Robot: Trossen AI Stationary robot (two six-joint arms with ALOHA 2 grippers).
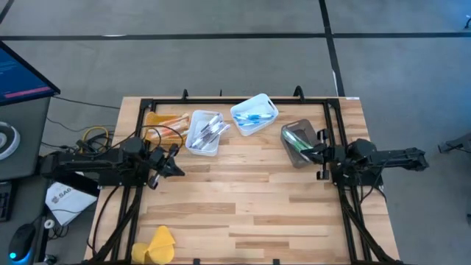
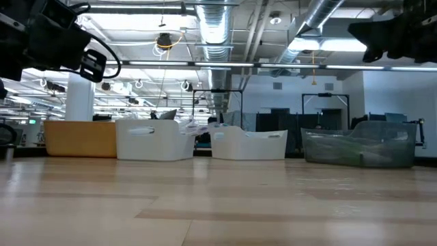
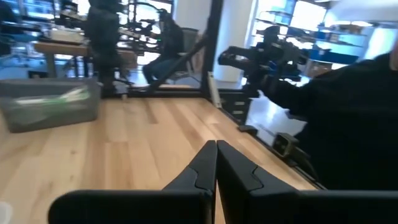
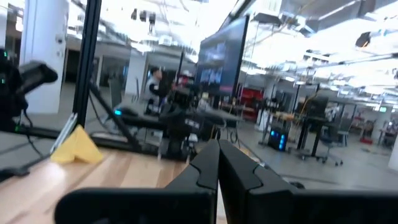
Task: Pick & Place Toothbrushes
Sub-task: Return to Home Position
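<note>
1. Wooden surface (image 1: 243, 199), seen from above, is lying bare across its middle. Four bins are sitting along the far edge: orange bin (image 1: 163, 119), left white bin (image 1: 193, 140), right white bin (image 1: 266, 103) and grey bin (image 1: 302, 158). The toothbrushes (image 1: 208, 130) are resting inside the bins, and I am finding none loose on the boards. My left end effector (image 1: 176, 168) is hanging near the left white bin, and my right end effector (image 1: 307, 152) is just beside the grey bin. A yellow lump (image 1: 158, 246) is sitting at the near edge.
2. At table height, both my arms are showing raised at the upper corners, with open air beneath them and the bins in a row behind.
3. Past my left wrist, the two fingers (image 3: 202, 168) are pressing together, gripping nothing.
4. Past my right wrist, the fingers (image 4: 205, 168) are likewise closed and empty.
5. I am judging the sorting finished and the retreat to rest in hand. The next move is calling for each arm to draw back to its own side, keeping clear of the bin rims and the black frame (image 1: 235, 99). The bare middle is giving plenty of room.
</note>
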